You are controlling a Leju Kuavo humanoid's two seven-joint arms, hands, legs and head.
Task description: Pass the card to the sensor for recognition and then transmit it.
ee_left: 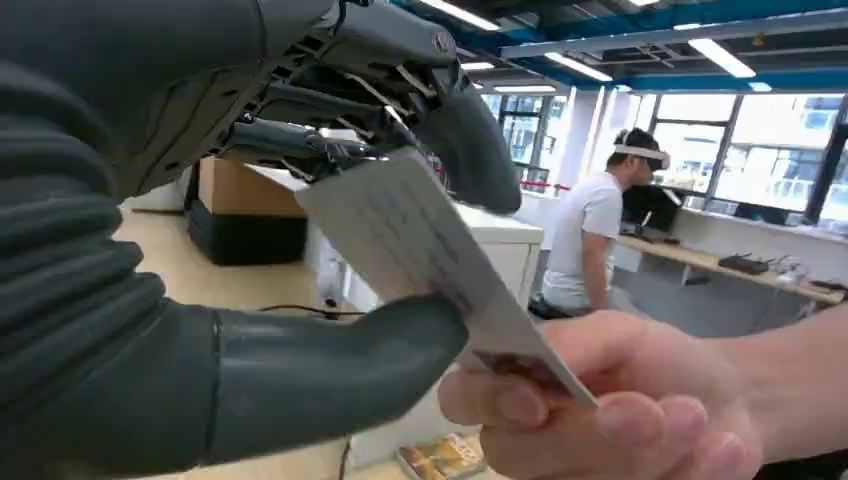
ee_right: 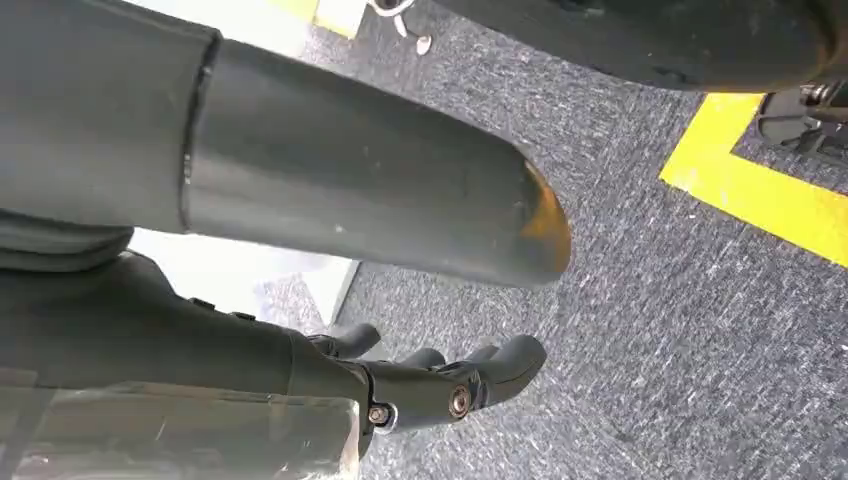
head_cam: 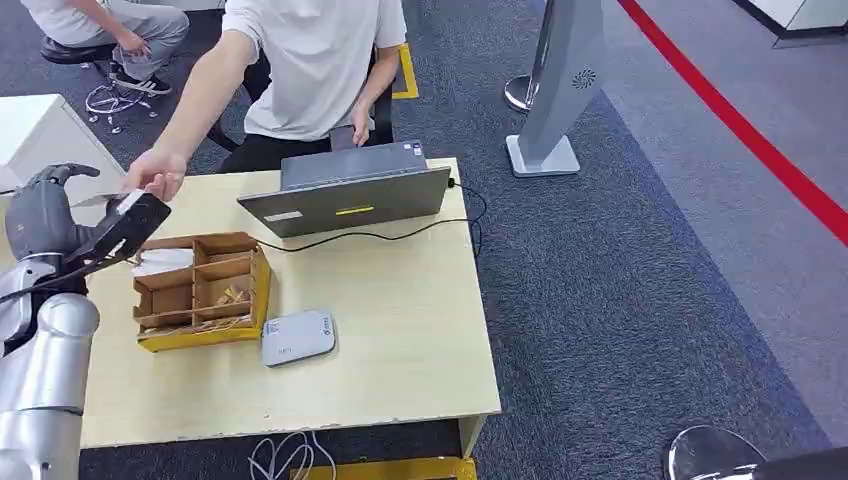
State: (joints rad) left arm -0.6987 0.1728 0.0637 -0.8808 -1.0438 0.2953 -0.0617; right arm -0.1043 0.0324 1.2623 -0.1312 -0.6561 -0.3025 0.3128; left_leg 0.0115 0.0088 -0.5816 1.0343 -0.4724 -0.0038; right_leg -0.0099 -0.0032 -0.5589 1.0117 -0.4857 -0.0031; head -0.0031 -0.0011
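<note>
In the head view one table (head_cam: 400, 330) carried one laptop (head_cam: 345, 198), one compartmented box (head_cam: 200, 290) and one grey sensor (head_cam: 297, 337) lying just beside the box. One person (head_cam: 310, 70) sat behind the laptop, arm stretched toward the table's left corner, where the person's hand (head_cam: 155, 172) met the left hand (head_cam: 45, 215). One card (head_cam: 95, 199) showed as a pale sliver between the two hands, above the table edge and well apart from the sensor.

In the left wrist view the left hand pinched the one card (ee_left: 420, 250) between thumb and dark fingers (ee_left: 300, 140), the other fingers curled over it. The person's fingers (ee_left: 600, 410) gripped the card's far end, so both held it at once. One more person (ee_left: 590, 240) sat at a desk far behind.

In the right wrist view the right hand (ee_right: 400, 340) hung over grey carpet (ee_right: 680, 330), its thumb apart from loosely bent fingers, holding and touching nothing
</note>
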